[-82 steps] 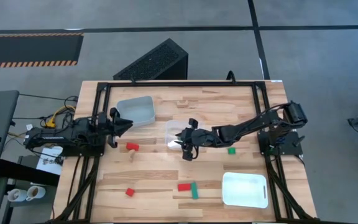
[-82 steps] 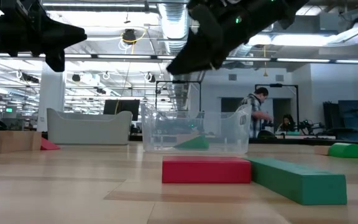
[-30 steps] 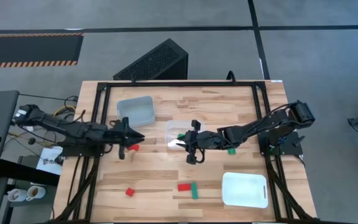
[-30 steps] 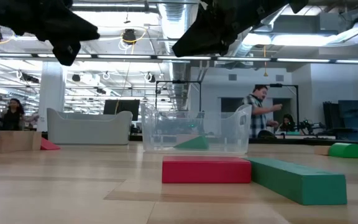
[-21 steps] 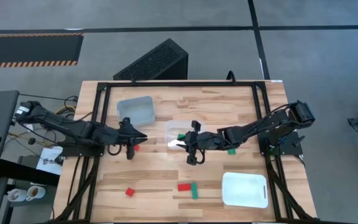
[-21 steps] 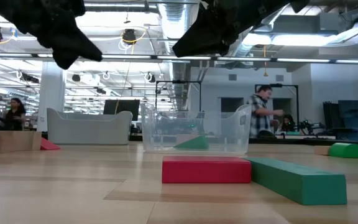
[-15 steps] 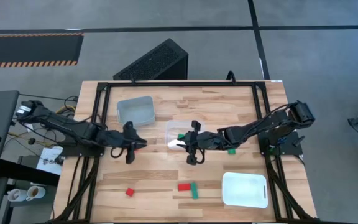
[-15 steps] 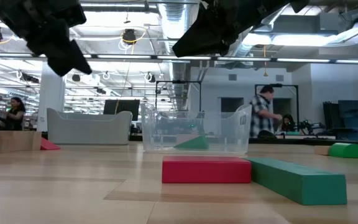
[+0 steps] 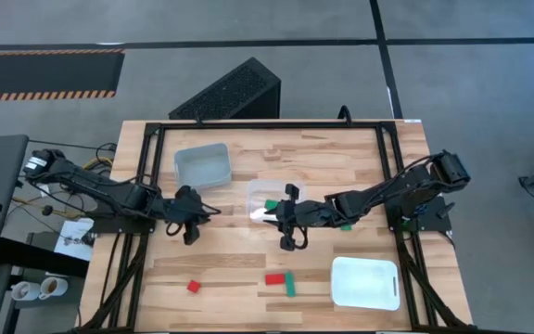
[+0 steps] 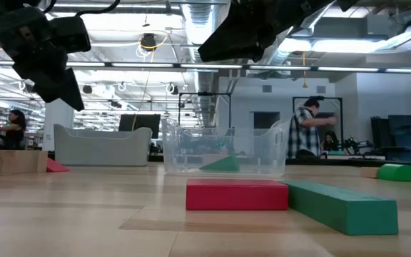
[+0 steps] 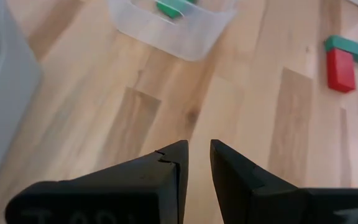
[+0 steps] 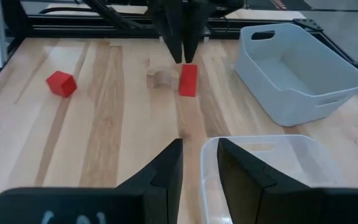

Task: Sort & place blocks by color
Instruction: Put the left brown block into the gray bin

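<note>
Presently, your left gripper hangs above the light wooden table with its fingers a narrow slit apart and nothing between them. In the right wrist view a red rectangular block lies directly below those fingertips, with a pale natural-wood arch block touching or just beside it, and a small red cube well off to one side.

Your right gripper is poised over the near rim of the clear plastic container; its fingers stand slightly spread and hold nothing. A green wedge block lies inside that clear container, beyond the left fingertips. The grey plastic bin stands ahead of the right fingers and to one side.

Farther from both grippers, a red bar and a long green bar lie touching at an angle on the table. The same red cube lies apart from them, and a green rounded block rests well off beside the right arm. A white plastic tray sits near the table's corner below the right arm. Another pale wooden block lies toward the far edge.

You will find no legible brand, label or writing on any item.

A person stands in the room behind the table.
</note>
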Controlling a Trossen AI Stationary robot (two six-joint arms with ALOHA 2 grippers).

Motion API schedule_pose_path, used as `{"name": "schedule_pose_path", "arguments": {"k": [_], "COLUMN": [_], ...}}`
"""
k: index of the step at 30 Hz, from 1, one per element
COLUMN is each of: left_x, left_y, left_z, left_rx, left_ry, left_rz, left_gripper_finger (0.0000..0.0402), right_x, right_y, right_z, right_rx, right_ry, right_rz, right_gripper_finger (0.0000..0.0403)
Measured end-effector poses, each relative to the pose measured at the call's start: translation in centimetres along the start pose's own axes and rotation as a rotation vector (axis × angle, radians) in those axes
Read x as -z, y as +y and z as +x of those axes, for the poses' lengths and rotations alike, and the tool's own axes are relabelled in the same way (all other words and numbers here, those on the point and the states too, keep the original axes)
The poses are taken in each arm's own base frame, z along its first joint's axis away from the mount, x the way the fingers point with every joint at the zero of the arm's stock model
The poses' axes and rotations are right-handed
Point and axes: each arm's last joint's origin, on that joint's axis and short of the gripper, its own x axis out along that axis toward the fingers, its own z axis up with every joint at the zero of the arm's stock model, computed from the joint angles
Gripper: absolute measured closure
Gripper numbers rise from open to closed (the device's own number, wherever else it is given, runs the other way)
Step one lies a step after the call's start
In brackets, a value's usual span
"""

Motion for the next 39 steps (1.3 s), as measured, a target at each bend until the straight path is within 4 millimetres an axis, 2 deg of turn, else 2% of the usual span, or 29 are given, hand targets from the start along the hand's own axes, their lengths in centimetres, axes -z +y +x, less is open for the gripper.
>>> {"name": "schedule_pose_path", "arguments": {"k": [10,13,16,19,22,27,32,39], "left_x": [-0.3,-0.3,-0.8,-1.3,-1.2,-1.6,-1.4,-1.0], "left_y": [0.2,0.1,-0.5,-1.5,-1.6,-1.4,-1.3,-2.0], "left_z": [0.0,0.0,-0.1,-0.7,-1.2,-2.6,-2.5,-2.5], "left_rx": [-0.084,-0.058,0.042,0.097,0.075,0.002,-0.029,0.049], "left_ry": [-0.081,-0.072,-0.073,-0.097,-0.052,0.034,0.057,0.106], "left_rz": [0.01,-0.065,-0.173,-0.096,-0.015,-0.065,-0.071,0.024], "left_gripper_finger": [0.0349,0.0349,0.0349,0.0349,0.0349,0.0349,0.0349,0.0349], "right_x": [-0.2,-0.2,-0.2,-0.2,-0.1,-0.2,-0.2,-0.3], "right_y": [-0.1,-0.1,-0.1,-0.1,0.0,0.2,0.2,0.2], "right_z": [0.0,0.1,0.0,0.0,0.0,-0.1,-0.1,-0.1], "right_rx": [0.004,0.005,0.004,0.002,0.002,-0.005,-0.006,-0.005], "right_ry": [-0.016,-0.014,-0.014,-0.014,-0.014,-0.018,-0.024,-0.028], "right_rz": [0.007,0.007,0.007,0.006,0.006,0.01,0.013,0.015], "right_gripper_finger": [0.0281,0.0281,0.0281,0.0281,0.0281,0.0281,0.0281,0.0281]}}
